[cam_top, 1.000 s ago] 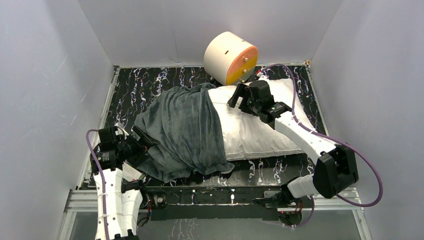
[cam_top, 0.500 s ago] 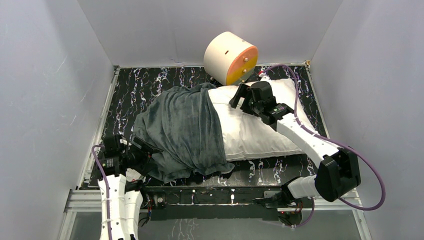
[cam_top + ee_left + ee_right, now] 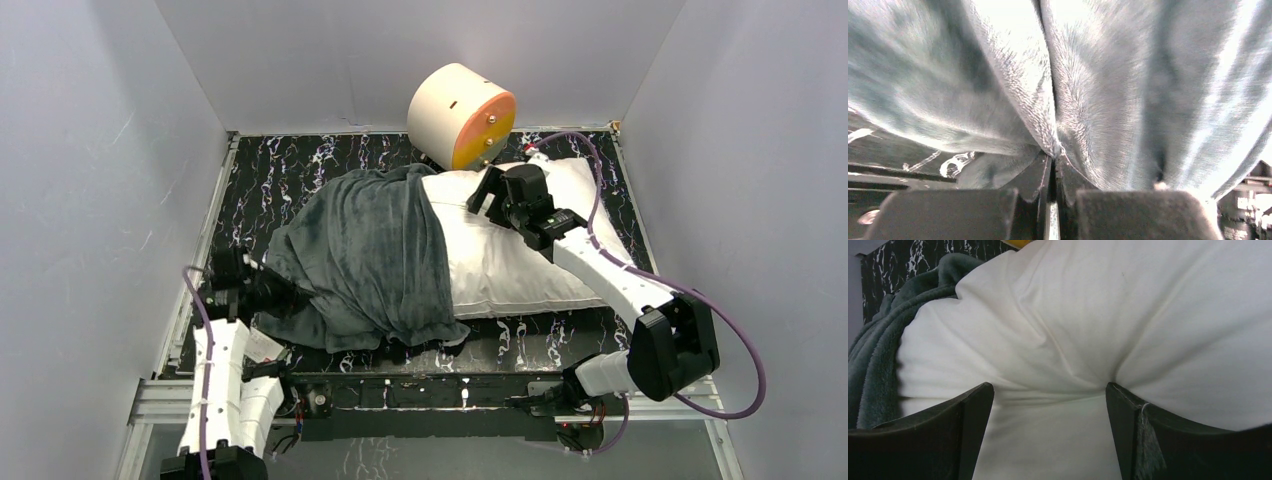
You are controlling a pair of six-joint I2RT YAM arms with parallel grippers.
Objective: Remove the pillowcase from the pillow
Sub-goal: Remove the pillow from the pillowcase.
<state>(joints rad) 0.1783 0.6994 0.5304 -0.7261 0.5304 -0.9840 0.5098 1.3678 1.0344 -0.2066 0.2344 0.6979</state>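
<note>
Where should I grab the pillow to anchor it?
The pillow, on its bare white right half, from above: soft fabric creases between the fingers of the open right gripper, so pinch a fold there. The pillowcase covers the left half.

Plush matt pillowcase [image 3: 365, 250] (smooth cloth pillow [image 3: 500, 270])

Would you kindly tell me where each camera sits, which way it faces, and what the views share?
Top external: fixed above and behind the arms, looking down on the table; both arms show, left gripper at the pillowcase, right gripper on the pillow.
Left wrist: on the left wrist, facing along its shut fingers into pinched grey pillowcase.
Right wrist: on the right wrist, facing past its open fingers onto the white pillow.
Shared: the pillowcase appears in all three.
</note>
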